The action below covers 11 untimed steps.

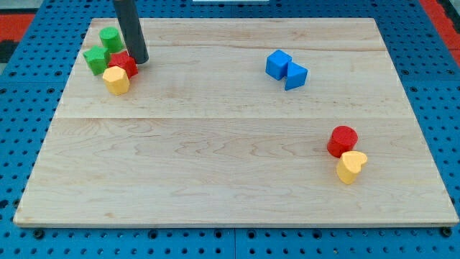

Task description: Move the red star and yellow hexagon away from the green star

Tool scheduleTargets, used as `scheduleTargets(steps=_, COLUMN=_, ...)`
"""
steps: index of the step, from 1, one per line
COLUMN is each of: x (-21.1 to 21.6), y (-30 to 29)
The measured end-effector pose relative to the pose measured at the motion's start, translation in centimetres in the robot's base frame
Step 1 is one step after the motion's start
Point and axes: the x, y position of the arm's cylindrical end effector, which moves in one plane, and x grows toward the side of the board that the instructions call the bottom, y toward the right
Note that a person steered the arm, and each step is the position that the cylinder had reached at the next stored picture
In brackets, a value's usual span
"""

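Note:
The red star (123,63) sits near the view's top left, touching the green star (95,59) on its left. The yellow hexagon (116,80) lies just below the red star, touching it. A green round block (110,39) stands just above the green star. My tip (140,60) rests on the board right beside the red star's right edge, the dark rod rising up out of the view's top.
A blue cube (277,64) and a blue triangular block (295,75) touch each other right of centre at the top. A red cylinder (343,140) and a yellow heart (351,166) sit together at the lower right. The wooden board (230,194) lies on a blue pegboard.

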Motion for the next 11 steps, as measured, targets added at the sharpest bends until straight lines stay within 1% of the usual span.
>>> scheduleTargets(steps=1, x=-0.5, y=1.2)
scheduleTargets(steps=3, x=-1.5, y=1.3)
scheduleTargets(steps=5, x=-2.5, y=-0.4)
scheduleTargets(steps=6, x=-2.5, y=-2.7)
scheduleTargets(steps=7, x=-1.3, y=-3.0)
scheduleTargets(steps=8, x=1.2, y=-2.9)
scheduleTargets(steps=10, x=7.8, y=-2.0)
scheduleTargets(steps=11, x=8.0, y=0.9)
